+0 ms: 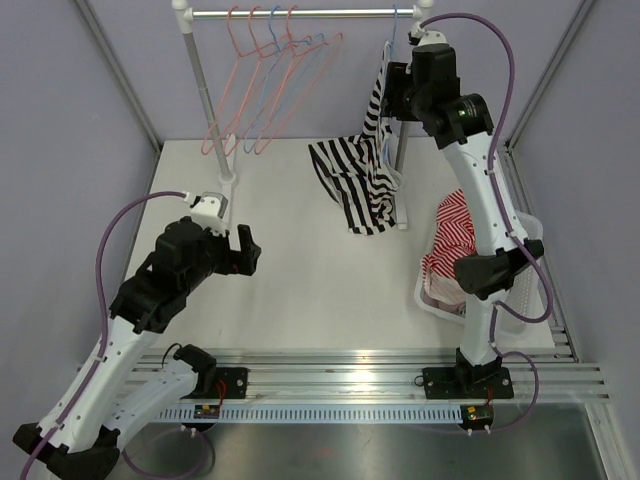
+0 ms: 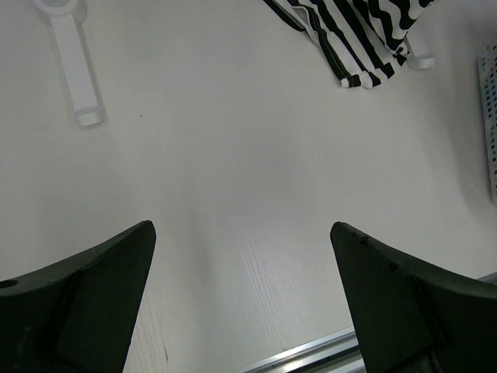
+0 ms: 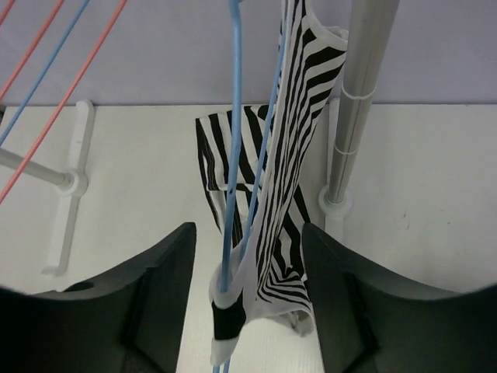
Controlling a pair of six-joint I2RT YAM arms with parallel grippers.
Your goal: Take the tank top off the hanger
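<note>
The right gripper [image 3: 248, 241] is raised beside the right end of the rail [image 1: 300, 13]. Its jaws are held apart and are not closed on anything. Between them, in the right wrist view, the blue hanger [image 3: 233, 116] and the striped tank top [image 3: 299, 155] are seen. The hanger wire lies nearer the left jaw and the fabric nearer the right jaw. Whether the fabric brushes the right jaw cannot be told from this angle.

The tank top is draped on the hanger, and one strap is looped over the wire. The lower part falls below the jaws and is bunched on the table [image 1: 280, 300] by the foot of the rack post [image 3: 365, 93]. Beyond the left jaw, the empty pink and blue hangers [image 1: 265, 90] are hung on the same rail, well apart from the garment.

The left gripper [image 2: 242, 233] is held above the table with its jaws spread wide and nothing between them. Only bare table is seen beneath. The hem of the tank top is found ahead of the right jaw, well apart from it.

A white basket [image 1: 525, 290] holding red-striped cloth is noted on the table near the right arm's base.
</note>
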